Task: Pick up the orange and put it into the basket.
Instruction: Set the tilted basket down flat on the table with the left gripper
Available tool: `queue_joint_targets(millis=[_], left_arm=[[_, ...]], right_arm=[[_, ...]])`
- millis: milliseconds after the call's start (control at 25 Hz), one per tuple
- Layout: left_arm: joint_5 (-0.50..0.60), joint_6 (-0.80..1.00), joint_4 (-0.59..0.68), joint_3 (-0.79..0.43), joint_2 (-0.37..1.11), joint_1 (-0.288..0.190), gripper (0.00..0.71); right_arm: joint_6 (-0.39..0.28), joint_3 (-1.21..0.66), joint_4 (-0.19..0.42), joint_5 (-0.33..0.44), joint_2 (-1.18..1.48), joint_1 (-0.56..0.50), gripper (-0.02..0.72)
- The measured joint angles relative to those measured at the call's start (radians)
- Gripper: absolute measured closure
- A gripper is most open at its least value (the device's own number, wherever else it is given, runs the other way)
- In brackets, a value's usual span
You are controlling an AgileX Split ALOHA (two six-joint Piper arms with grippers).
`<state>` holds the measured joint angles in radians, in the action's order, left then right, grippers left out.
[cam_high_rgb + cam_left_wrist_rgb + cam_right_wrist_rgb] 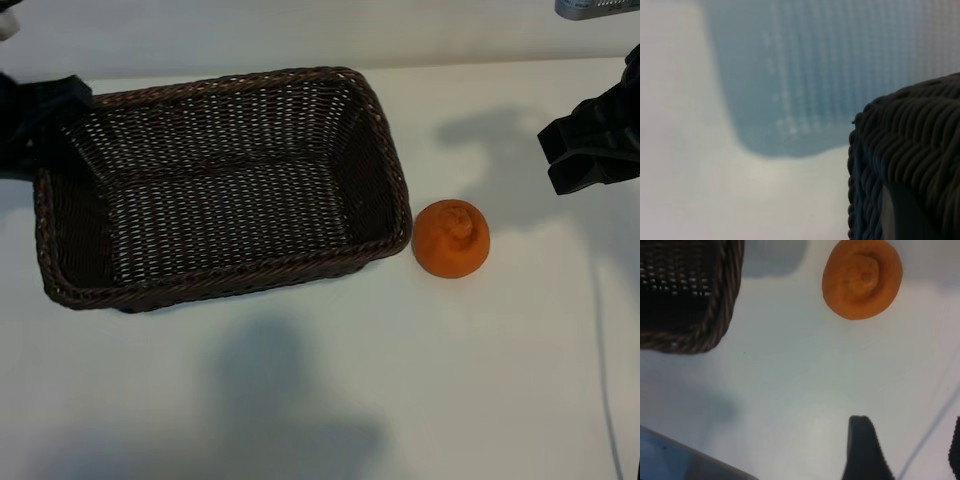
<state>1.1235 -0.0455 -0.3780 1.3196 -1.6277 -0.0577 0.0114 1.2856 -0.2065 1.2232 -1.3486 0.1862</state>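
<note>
Nearest the camera, bare white table (330, 400) carries only shadows. Farther back the orange (451, 238) sits on the table, stem end up, just beside the basket (380, 140) at its right front corner, not visibly touching it. The right gripper (590, 150) hangs to the orange's right and a little behind it, apart from it, its fingers (865, 450) spread moderately and holding nothing. At the far left, the left gripper (45, 120) is at the basket's back left corner, its jaws fairly narrow; it grips the basket's rim.
</note>
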Motion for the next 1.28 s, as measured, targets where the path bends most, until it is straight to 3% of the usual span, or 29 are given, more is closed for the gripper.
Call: queue_joint_targets(millis=[320, 1280], left_arm=[[0.050, -0.118, -0.030, 0.145, -0.128, 0.000, 0.532], [-0.019, -0.185, -0.109, 0.154, -0.337, 0.000, 0.534]], right_arm=[[0.000, 0.000, 0.000, 0.000, 0.000, 0.000, 0.290], [0.000, 0.000, 0.000, -0.001, 0.000, 0.000, 0.290]])
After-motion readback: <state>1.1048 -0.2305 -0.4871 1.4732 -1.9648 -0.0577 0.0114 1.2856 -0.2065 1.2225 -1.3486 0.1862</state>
